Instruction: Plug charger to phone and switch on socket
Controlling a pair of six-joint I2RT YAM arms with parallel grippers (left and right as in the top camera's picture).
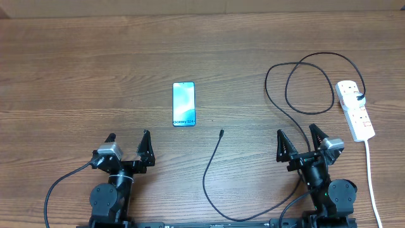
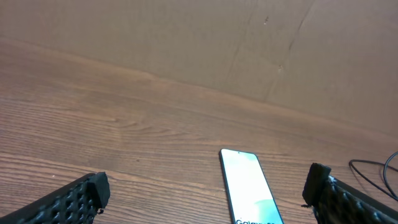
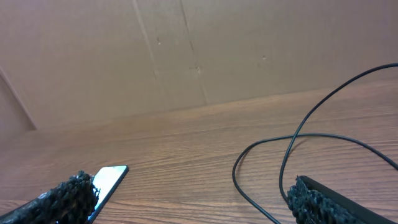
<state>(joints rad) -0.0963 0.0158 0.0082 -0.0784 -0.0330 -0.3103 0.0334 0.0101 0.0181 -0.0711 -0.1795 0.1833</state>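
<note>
The phone (image 1: 183,104) lies flat and screen up on the wooden table, left of centre. The charger (image 1: 211,161) is a thin black cable; its connector tip (image 1: 221,133) lies free on the table, right of the phone and apart from it. The cable loops up to a black plug (image 1: 359,96) seated in the white socket (image 1: 355,113) at the far right. My left gripper (image 1: 128,136) is open and empty, below and left of the phone (image 2: 249,186). My right gripper (image 1: 296,131) is open and empty, beside the cable loops (image 3: 292,149).
The socket's white cord (image 1: 370,171) runs down the right edge toward the front. A brown cardboard wall (image 2: 186,37) closes the far side of the table. Both arm bases sit at the front edge.
</note>
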